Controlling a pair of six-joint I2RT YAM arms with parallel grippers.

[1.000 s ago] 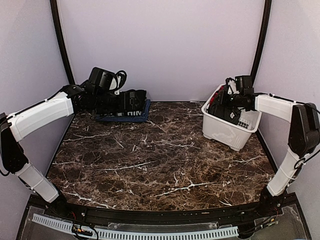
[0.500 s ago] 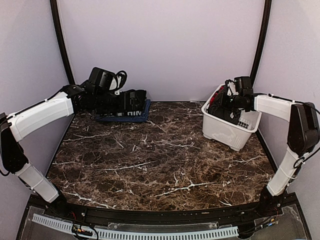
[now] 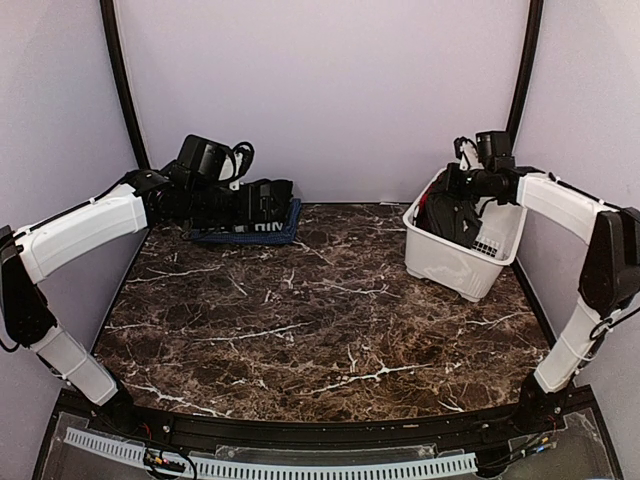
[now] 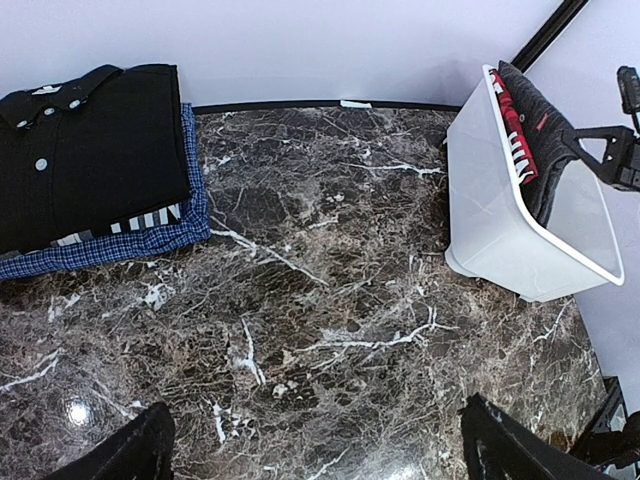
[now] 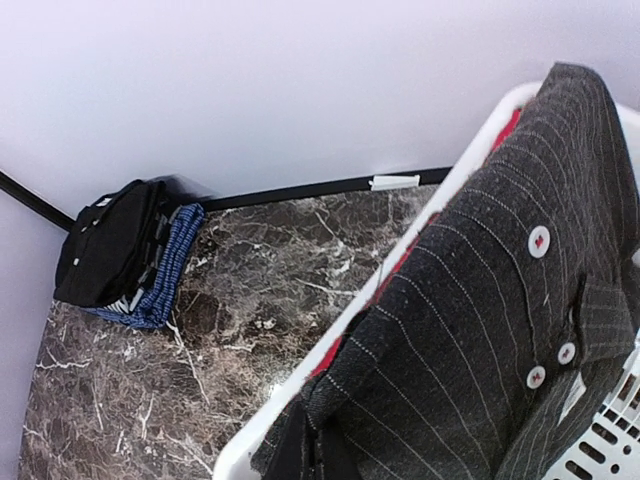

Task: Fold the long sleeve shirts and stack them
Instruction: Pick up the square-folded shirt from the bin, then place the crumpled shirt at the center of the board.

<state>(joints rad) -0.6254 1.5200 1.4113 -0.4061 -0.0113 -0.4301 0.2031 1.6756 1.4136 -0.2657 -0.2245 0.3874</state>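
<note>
A black shirt with fine pale pinstripes [image 5: 480, 330] lies in the white basket [image 5: 262, 432] at the back right, partly draped over its rim. My right gripper [image 5: 318, 455] is shut on a fold of this shirt; from above the gripper [image 3: 450, 195] hangs over the basket [image 3: 455, 265]. At the back left sits a folded stack, with a plain black buttoned shirt [image 4: 95, 150] on a blue checked one [image 4: 125, 243]. My left gripper [image 4: 320, 458] hovers open beside that stack [image 3: 250, 225], holding nothing.
Red cloth with white stripes [image 4: 510, 120] lies in the basket under the pinstriped shirt. The dark marble table [image 3: 320, 320] is bounded by pale walls behind and at both sides. The basket stands tilted near the right wall.
My right gripper has shut on the pinstriped shirt, and the right arm has risen a little above the basket. The left arm has not moved.
</note>
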